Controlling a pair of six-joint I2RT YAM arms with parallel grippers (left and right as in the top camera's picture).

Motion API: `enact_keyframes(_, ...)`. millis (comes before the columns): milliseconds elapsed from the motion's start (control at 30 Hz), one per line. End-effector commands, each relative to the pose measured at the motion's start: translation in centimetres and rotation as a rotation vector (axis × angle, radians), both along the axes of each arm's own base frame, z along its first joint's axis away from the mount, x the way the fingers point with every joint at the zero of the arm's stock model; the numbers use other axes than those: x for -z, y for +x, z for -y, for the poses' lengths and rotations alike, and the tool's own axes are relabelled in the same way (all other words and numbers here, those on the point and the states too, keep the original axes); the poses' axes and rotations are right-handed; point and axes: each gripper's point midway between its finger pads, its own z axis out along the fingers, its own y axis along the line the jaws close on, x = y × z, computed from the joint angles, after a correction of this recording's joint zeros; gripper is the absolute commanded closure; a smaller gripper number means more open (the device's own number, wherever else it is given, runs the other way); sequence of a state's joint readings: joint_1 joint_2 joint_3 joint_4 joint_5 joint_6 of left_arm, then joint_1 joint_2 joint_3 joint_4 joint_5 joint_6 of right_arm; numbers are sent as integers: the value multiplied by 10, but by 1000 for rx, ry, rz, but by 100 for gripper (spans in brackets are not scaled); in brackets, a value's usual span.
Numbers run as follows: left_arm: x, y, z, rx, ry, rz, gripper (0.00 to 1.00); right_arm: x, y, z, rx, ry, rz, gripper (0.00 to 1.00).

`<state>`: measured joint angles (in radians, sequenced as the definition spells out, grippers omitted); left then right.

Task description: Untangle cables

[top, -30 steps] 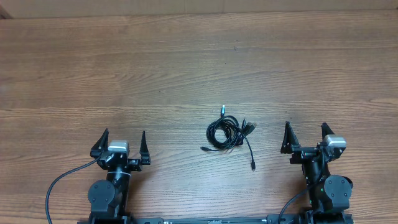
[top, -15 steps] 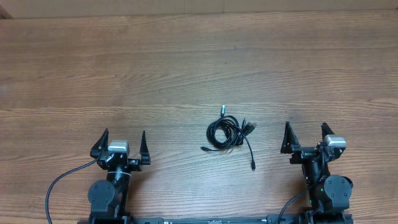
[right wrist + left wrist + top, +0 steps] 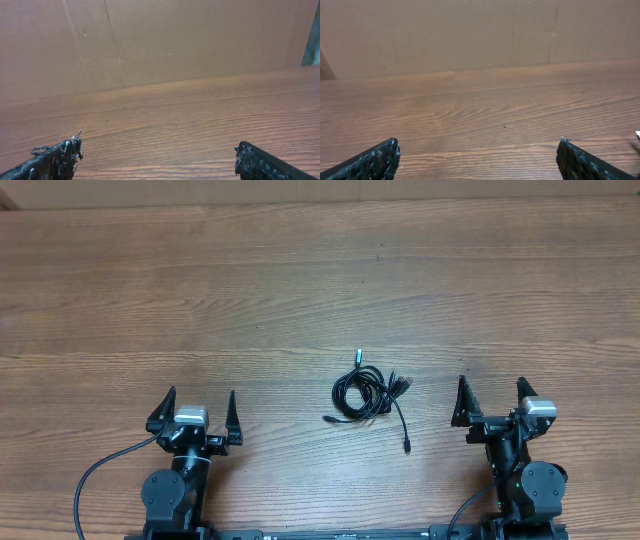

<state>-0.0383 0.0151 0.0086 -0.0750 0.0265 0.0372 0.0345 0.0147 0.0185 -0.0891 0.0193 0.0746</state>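
Cables lie in a small knotted black bundle on the table, a little right of centre and toward the near edge. They sit between the two grippers and closer to the right one, touching neither. One loose cord trails from the bundle to the near right and ends in a plug; another short end points toward the far side.

The table is brown wood with long grain running left to right. The wrist views show a plain brown wall rising behind its far edge.

The left gripper and right gripper rest at the near edge, both with jaws spread wide and holding nothing.

Compared with a second ago, nothing has shifted: the bundle and both arms are in the same places.
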Motion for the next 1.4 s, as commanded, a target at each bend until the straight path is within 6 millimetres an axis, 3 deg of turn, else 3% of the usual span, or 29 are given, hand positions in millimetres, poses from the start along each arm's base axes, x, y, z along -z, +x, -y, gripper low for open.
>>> enact_keyframes(0, -2, -1, 3, 21, 20, 13, 1, 1, 0, 1, 8, 4, 9, 0)
enact_keyframes(967, -7, -6, 1, 10, 16, -44, 0, 1, 0, 1, 8, 4, 8, 0)
enact_keyframes(1367, -1, 7, 2, 14, 21, -223, 1, 1, 0, 1, 8, 4, 8, 0)
